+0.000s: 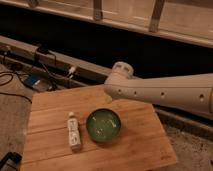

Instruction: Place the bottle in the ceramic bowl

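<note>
The bottle (73,132) is small, slim and white with a white cap and a greenish label. It lies on its side on the wooden board (135,145), cap toward the back, just left of the ceramic bowl (103,124). The bowl is round, dark green and glossy with a paler mottled inside, and it stands upright with nothing in it. A thick white arm link (165,91) reaches in from the right and ends in a rounded joint (120,70) above the board's back edge. Only a yellowish fingertip of the gripper shows in the camera view, just below the joint.
The board lies on a speckled counter (195,142). Cables and a blue item (31,81) lie at the back left beside a pale rail (55,55). A dark shape (7,160) sits in the bottom left corner.
</note>
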